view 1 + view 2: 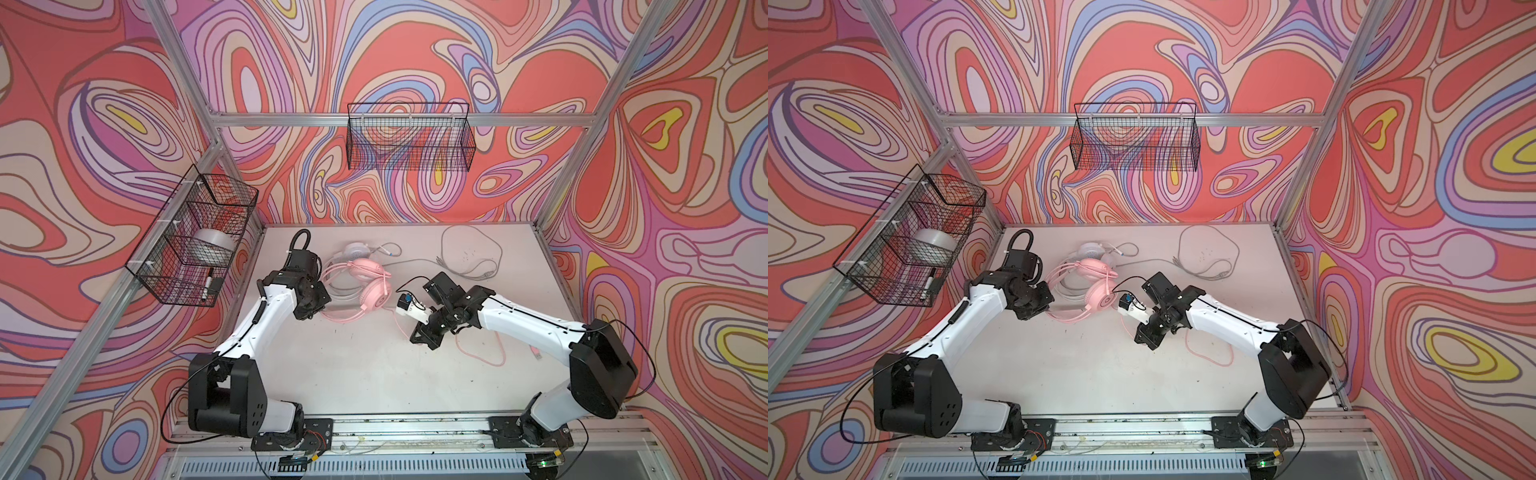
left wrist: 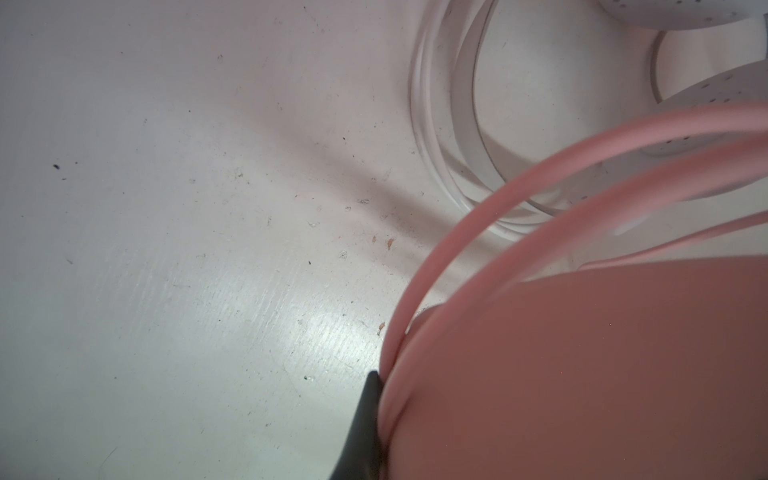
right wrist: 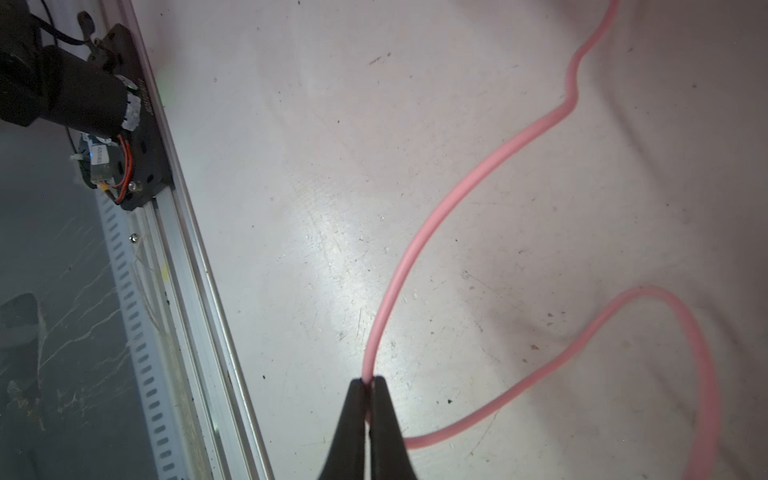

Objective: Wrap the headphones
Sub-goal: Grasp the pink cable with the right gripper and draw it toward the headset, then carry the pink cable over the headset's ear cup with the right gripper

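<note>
Right wrist view shows the right gripper with fingers pinched on the pink cord, probably to gather slack, while the left gripper, clamped on the band of the pink headset, which is held up over the white headset at 11 o'clock from the centre of the table, likely anchors it.

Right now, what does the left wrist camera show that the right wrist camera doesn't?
Only left wrist: the left tool gripping the pink headset by its band, with the white headset beyond it. Only right wrist: the right tool pinching the pink cord, which loops across the table, plus the metal rail. Both: the scuffed white table and a shut tool.
</note>
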### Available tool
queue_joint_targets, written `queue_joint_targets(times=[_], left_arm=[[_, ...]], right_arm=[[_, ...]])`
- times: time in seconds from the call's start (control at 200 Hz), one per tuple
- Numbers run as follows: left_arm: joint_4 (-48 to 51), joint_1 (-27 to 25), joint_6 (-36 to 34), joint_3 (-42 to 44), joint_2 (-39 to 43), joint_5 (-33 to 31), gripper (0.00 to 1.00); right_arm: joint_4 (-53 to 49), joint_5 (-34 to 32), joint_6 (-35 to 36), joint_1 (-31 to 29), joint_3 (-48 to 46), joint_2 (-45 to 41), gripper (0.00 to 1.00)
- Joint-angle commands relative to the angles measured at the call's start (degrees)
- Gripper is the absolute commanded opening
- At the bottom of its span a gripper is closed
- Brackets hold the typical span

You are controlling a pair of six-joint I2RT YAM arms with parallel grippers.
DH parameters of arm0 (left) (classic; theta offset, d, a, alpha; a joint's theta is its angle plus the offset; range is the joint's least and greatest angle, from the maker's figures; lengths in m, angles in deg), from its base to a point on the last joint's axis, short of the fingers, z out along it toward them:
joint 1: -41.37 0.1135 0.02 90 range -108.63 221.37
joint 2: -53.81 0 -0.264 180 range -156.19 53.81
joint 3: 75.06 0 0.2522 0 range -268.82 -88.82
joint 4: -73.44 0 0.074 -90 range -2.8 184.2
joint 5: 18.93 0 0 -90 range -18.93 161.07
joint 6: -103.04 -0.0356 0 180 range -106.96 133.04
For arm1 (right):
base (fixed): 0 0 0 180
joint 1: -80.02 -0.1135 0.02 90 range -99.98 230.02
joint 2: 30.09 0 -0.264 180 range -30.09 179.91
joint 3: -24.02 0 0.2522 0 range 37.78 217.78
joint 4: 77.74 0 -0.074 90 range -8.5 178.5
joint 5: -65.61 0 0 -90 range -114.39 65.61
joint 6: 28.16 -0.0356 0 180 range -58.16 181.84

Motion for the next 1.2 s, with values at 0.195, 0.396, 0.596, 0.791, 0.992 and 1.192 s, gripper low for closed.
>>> queue_joint_targets(times=[0.195, 0.396, 0.596, 0.791, 0.992, 1.192], left_arm=[[1.0, -2.9, 1.7, -3.0, -1.3, -3.4, 0.00], [1.5, -3.5, 1.2, -3.6, -1.8, -3.6, 0.00], [3.0, -3.5, 0.2, -3.8, -1.3, -5.8, 0.00], [4.0, -3.7, 0.2, -4.4, -1.3, -7.2, 0.00], [5.4, -4.4, -0.9, -5.4, -1.9, -9.0, 0.00], [6.0, -4.5, -0.9, -5.5, -1.9, -10.3, 0.00]], right_arm=[[-10.4, 6.5, 7.9, -2.8, 9.2, 1.1, 0.00], [-14.5, 7.8, 10.9, -3.3, 12.2, 1.5, 0.00], [-15.4, 9.0, 12.5, -3.5, 14.3, 1.2, 0.00], [-17.3, 10.3, 14.4, -3.9, 17.0, 2.7, 0.00], [-17.4, 10.9, 15.2, -4.3, 19.2, 4.1, 0.00], [-19.3, 14.4, 15.4, -5.1, 21.3, 6.2, 0.00]])
